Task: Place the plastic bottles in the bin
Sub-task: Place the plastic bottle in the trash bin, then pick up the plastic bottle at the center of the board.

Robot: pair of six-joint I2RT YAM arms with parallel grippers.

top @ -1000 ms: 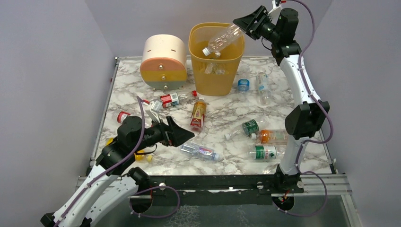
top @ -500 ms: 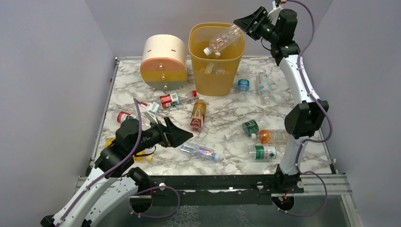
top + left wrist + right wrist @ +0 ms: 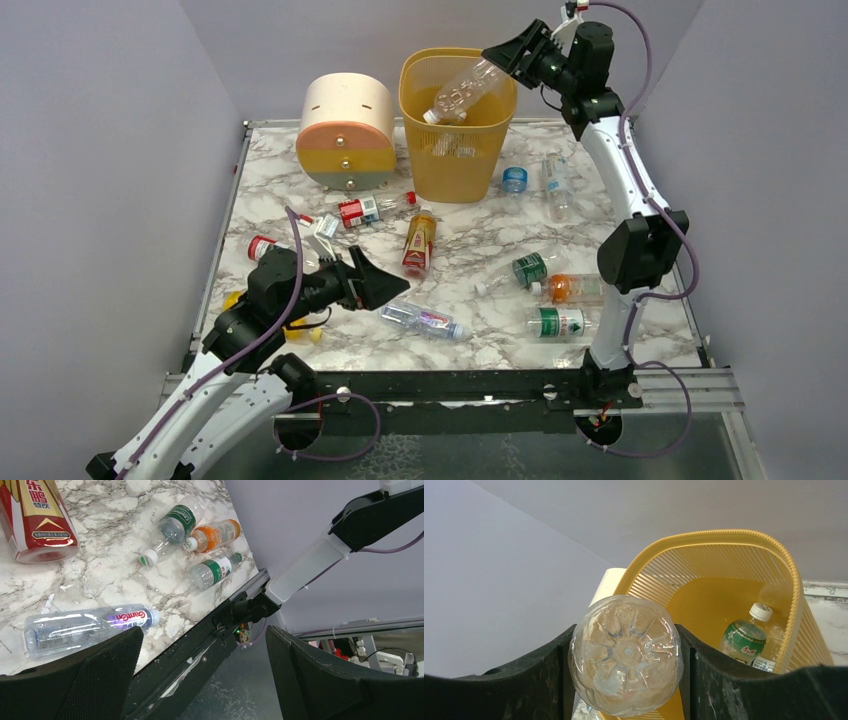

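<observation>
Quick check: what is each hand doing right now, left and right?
Left hand: open, holding nothing.
Right hand: closed on a clear bottle, held neck-down over the bin.

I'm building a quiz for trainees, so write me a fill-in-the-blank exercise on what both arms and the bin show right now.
1. The right jaws grip the clear bottle at its ____, cap pointing downward.
2. That bottle tilts toward the ____ bin.
3. Inside the bin lies a white-capped bottle with a ____ label.
4. The left jaws stand ____, holding nothing.

Missing words: base; yellow; green; open.
</observation>
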